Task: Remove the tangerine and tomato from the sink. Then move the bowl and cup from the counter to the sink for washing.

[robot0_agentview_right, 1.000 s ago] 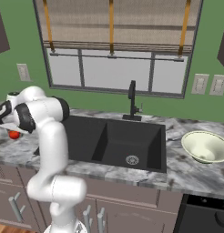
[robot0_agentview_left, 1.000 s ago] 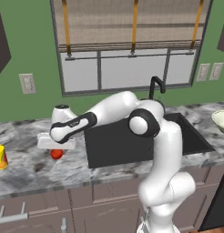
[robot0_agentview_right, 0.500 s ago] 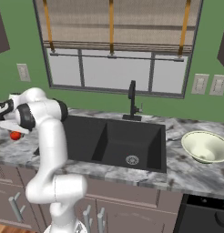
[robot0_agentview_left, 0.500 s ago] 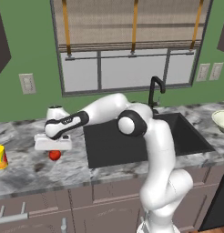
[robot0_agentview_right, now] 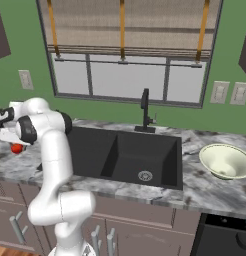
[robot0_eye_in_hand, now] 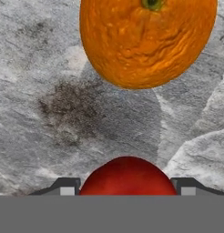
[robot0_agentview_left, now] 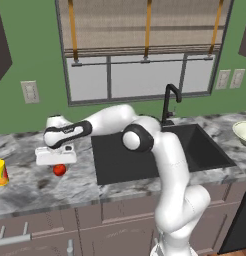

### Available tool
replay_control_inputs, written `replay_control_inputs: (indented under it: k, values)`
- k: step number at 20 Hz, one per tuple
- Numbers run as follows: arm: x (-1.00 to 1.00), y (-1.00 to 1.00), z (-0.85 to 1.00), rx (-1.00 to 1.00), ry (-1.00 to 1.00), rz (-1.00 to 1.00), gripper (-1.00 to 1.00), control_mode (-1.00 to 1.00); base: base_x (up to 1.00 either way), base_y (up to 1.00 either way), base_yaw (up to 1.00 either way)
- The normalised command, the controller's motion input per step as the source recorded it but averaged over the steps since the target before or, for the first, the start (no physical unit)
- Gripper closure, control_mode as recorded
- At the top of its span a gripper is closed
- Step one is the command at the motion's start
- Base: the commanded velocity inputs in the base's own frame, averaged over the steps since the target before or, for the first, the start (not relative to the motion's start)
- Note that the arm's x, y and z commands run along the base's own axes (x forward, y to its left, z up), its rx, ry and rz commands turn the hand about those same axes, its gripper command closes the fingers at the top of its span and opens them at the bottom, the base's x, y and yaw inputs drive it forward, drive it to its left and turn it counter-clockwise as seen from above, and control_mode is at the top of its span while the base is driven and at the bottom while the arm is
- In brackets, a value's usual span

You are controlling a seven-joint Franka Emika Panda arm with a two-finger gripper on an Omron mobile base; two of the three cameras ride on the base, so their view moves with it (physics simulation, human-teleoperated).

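The tomato (robot0_eye_in_hand: 127,175) sits between our end effector (robot0_eye_in_hand: 125,185) fingertips, low over the marbled table (robot0_agentview_left: 25,187) left of the sink (robot0_agentview_right: 122,157); we judge the fingers clamped on it, with release coming next. The tangerine (robot0_eye_in_hand: 148,41) rests on the table just ahead of it, apart. Our arm reaches far left, hand pointing down. The cup (robot0_agentview_left: 0,173) and bowl (robot0_agentview_right: 226,161) wait on the table

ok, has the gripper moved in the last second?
Yes. In the left base view the gripper has swung left along the counter, farther from the sink, carrying the tomato.
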Motion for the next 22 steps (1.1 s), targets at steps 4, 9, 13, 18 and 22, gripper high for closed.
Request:
replay_control_inputs:
  k: [4,9,13,18,22]
  values:
    - [0.0,0.0,-0.23,-0.07,0.08,0.0,-1.0,-1.0,0.0,0.0,0.0]
    - [0.0,-0.02,-0.07,-0.03,0.03,-0.01,-1.0,-1.0,0.0,0.0,0.0]
    - [0.0,-0.1,0.0,0.0,0.01,-0.04,-1.0,-1.0,0.0,0.0,0.0]
    - [-0.01,-0.19,0.11,0.0,0.0,-0.05,-1.0,-1.0,0.0,0.0,0.0]
    - [-0.05,-0.23,0.21,0.0,0.0,-0.07,-1.0,-1.0,0.0,0.0,0.0]
